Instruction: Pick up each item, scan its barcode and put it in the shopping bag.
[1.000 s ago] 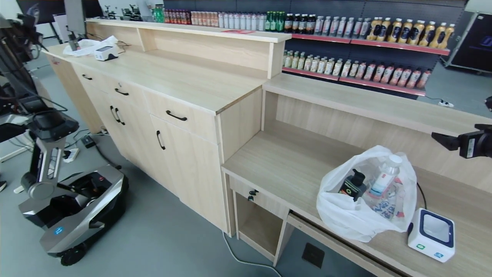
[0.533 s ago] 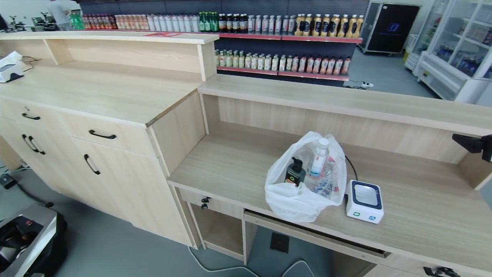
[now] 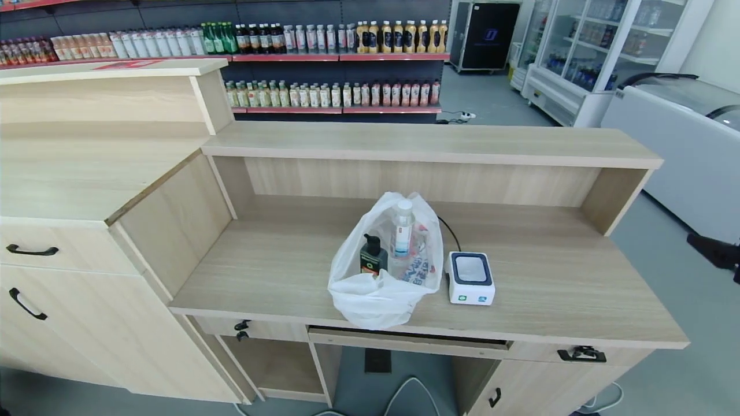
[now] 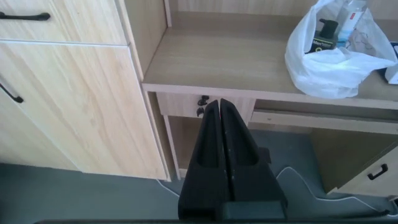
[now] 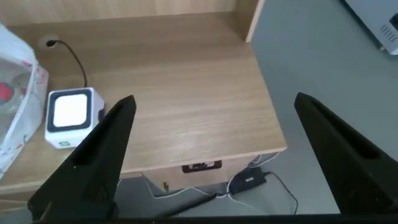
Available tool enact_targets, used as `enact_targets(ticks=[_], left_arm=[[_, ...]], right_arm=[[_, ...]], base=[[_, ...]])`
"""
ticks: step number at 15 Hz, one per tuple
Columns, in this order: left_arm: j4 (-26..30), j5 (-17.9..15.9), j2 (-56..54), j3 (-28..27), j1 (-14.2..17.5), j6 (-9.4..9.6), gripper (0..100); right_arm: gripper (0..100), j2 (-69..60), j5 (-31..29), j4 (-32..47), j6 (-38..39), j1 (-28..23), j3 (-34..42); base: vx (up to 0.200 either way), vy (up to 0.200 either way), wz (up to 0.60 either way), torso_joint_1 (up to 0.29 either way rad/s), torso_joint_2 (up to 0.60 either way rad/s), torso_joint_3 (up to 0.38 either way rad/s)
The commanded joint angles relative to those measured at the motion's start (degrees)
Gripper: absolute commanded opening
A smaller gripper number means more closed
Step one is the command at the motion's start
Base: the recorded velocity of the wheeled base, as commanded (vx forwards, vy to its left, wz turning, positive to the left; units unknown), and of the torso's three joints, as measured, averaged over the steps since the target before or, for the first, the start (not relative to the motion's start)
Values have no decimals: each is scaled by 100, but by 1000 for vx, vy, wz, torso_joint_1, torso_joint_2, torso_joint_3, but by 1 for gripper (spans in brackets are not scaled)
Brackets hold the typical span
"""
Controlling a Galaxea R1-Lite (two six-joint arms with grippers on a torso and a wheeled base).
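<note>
Fingers are hard to judge from the head view, where one dark fingertip (image 3: 714, 253) of your right arm pokes in at the right edge, mid-height. At centre frame, a thin white plastic shopping bag (image 3: 370, 297) slumps on the light wooden counter (image 3: 578, 289). Standing inside it are a black pump bottle (image 3: 373, 258) and, behind that, a clear bottle with a white cap and red-and-white label (image 3: 403, 232). A white square barcode scanner with a dark-framed window (image 3: 471, 277) touches the bag's right side. In the left wrist view, your left gripper (image 4: 219, 104) is pressed fully together on nothing, higher than the counter's front edge and well apart from the bag (image 4: 336, 65) with the pump bottle (image 4: 323, 38) in it. In the right wrist view, your right gripper (image 5: 214, 102) is spread wide and unloaded above bare counter, with the scanner (image 5: 69, 115) and a fold of the bag (image 5: 15, 106) off to one side. I'd judge the bag limp, light and slippery, so pinch its bunched rim. The bottles look stiff and smooth: take them around the body, never by the pump head.
</note>
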Motion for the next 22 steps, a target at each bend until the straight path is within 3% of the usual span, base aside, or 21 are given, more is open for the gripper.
enact_targets(ticks=[1, 4, 5, 6, 7, 8, 13, 18, 22], left_arm=[[0, 4, -2, 0, 0, -1, 0], [0, 4, -2, 0, 0, -1, 0], [0, 4, -2, 0, 0, -1, 0], [0, 4, -2, 0, 0, -1, 0], [0, 4, -2, 0, -9, -1, 0], [0, 4, -2, 0, 0, -1, 0], [0, 4, -2, 0, 0, -1, 0], [0, 4, -2, 0, 0, -1, 0], [0, 4, -2, 0, 0, -1, 0]], right_arm=[[100, -2226, -302, 34, 40, 805, 1712], [100, -3879, -275, 78, 92, 1121, 2820], [100, -4309, -258, 456, 251, 1288, 2820], [100, -5083, -293, 1326, 470, 1649, 2820], [100, -5514, -310, 1686, 470, 1754, 2820], [100, -6401, -381, 2556, 470, 1789, 2820], [100, -6990, -574, 2627, 523, 1939, 2820], [100, -6981, -741, 2653, 1464, 1939, 2820], [100, -6990, -741, 2653, 1507, 1939, 2820]], base=[[0, 0, 0, 0, 0, 0], [0, 0, 0, 0, 0, 0], [0, 0, 0, 0, 0, 0], [0, 0, 0, 0, 0, 0], [0, 0, 0, 0, 0, 0], [0, 0, 0, 0, 0, 0], [0, 0, 0, 0, 0, 0], [0, 0, 0, 0, 0, 0], [0, 0, 0, 0, 0, 0]])
